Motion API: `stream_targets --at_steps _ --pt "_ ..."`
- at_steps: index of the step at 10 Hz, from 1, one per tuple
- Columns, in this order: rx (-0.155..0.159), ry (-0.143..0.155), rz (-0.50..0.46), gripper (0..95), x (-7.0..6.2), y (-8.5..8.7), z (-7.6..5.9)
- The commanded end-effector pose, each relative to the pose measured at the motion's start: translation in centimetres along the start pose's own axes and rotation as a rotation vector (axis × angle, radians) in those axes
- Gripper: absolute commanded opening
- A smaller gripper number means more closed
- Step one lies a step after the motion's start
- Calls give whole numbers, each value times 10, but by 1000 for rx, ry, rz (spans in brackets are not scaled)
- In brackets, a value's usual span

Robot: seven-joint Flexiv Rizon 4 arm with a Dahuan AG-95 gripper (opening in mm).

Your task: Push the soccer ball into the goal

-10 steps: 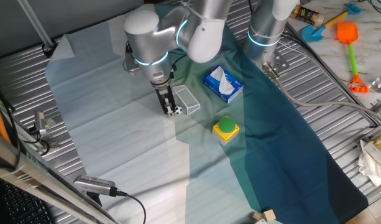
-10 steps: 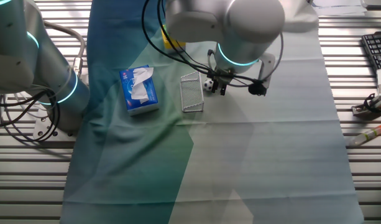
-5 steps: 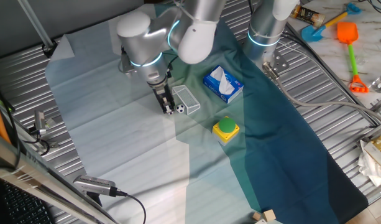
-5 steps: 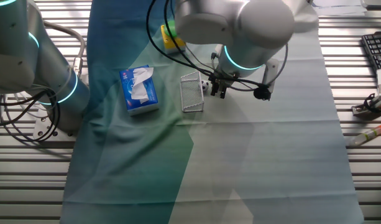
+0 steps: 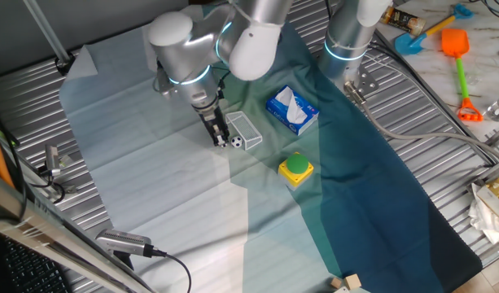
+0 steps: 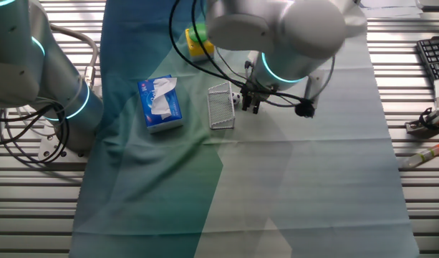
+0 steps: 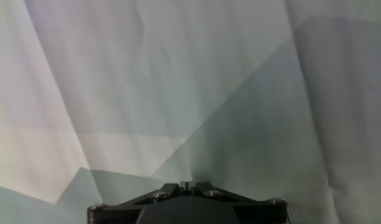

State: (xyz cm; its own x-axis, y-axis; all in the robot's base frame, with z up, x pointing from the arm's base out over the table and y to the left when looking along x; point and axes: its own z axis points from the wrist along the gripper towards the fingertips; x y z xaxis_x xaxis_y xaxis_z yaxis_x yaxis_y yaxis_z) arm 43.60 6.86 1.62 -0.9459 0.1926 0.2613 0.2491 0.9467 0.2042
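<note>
The arm's gripper [image 5: 221,135] stands with its fingers down on the cloth [image 5: 176,203], seemingly drawn together and holding nothing, right beside the goal [image 5: 244,130], and the soccer ball [image 5: 234,142] sits loose between the fingertips and the goal's open mouth. To finish cleanly, I judge the fingers should stay low and push straight along the line into the opening, slowly, so the ball does not slip round the frame's edge. Compared with a second ago, arm and ball have hardly moved.
</note>
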Motion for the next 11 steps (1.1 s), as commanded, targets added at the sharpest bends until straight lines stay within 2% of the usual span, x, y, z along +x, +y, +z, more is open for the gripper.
stream_targets --at_steps 1,2,3,5,6,7,8,9,11 --pt "-45 82 -16 0 -1 0 2" --pt "-59 109 -23 0 -1 0 2" --pt "-61 107 -23 0 -1 -2 3" --pt "-47 36 -13 0 -1 -2 3" --pt "-31 -45 -9 0 -1 -3 4" --pt "-24 -67 -17 0 -1 -5 5" --pt "-14 -74 -7 0 -1 -5 5" --pt "13 -94 2 0 0 -5 4" --pt "27 -99 3 0 3 -3 -3"
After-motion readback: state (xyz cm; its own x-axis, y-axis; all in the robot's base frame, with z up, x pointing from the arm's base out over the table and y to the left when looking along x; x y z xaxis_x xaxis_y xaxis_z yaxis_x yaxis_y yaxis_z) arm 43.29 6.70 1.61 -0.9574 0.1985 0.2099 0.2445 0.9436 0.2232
